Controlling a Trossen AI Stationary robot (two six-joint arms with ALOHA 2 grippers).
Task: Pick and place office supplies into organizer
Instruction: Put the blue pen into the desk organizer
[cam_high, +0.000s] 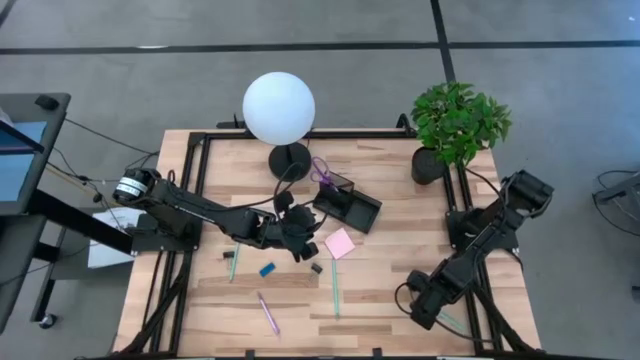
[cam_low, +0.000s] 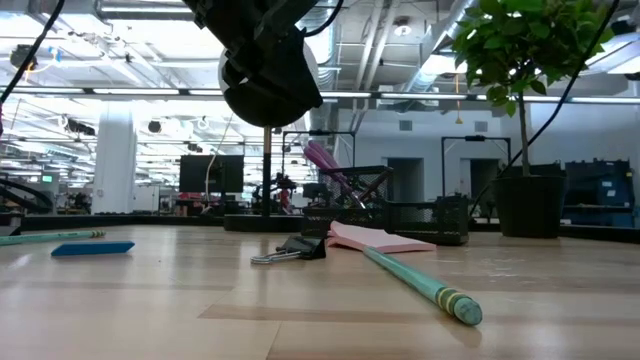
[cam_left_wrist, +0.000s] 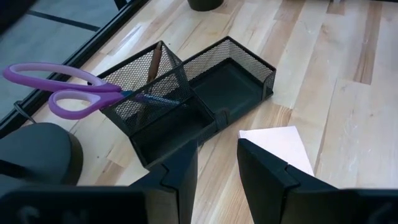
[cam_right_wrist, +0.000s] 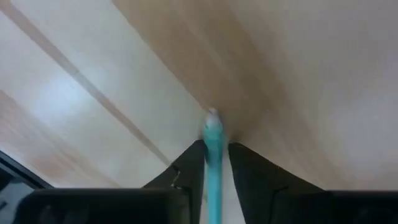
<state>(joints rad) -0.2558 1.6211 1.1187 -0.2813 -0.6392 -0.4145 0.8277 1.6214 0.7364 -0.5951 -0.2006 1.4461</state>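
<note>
The black mesh organizer (cam_high: 348, 206) (cam_left_wrist: 205, 93) sits mid-table. Purple-handled scissors (cam_left_wrist: 59, 90) stick blades-first into its cup section, and a dark pen (cam_left_wrist: 155, 61) leans there too. My left gripper (cam_high: 298, 240) (cam_left_wrist: 217, 174) hovers open over the wood, left of the organizer and the pink sticky-note pad (cam_high: 340, 243) (cam_left_wrist: 280, 143). Flat on the table lie a teal pen (cam_high: 335, 290) (cam_low: 415, 278), another teal pen (cam_high: 233, 262), a purple pen (cam_high: 268, 313), the blue block (cam_high: 267, 269) and the black clip (cam_high: 316, 268) (cam_low: 298, 248). My right gripper (cam_high: 420, 305) (cam_right_wrist: 214, 155) is low at the near right, closing on a teal pen. My right gripper has a teal pen (cam_right_wrist: 213, 162) between its two fingers, not yet pinched. The pen runs across the fingers. Whether its end touches the wood, I cannot tell.
A white globe lamp (cam_high: 279, 108) on a black round base (cam_high: 289, 158) stands behind the organizer. A potted plant (cam_high: 455, 125) occupies the far right corner. Black frame rails (cam_high: 200, 200) run along the table's left and right sides. Bare wood lies between the two arms at the near edge.
</note>
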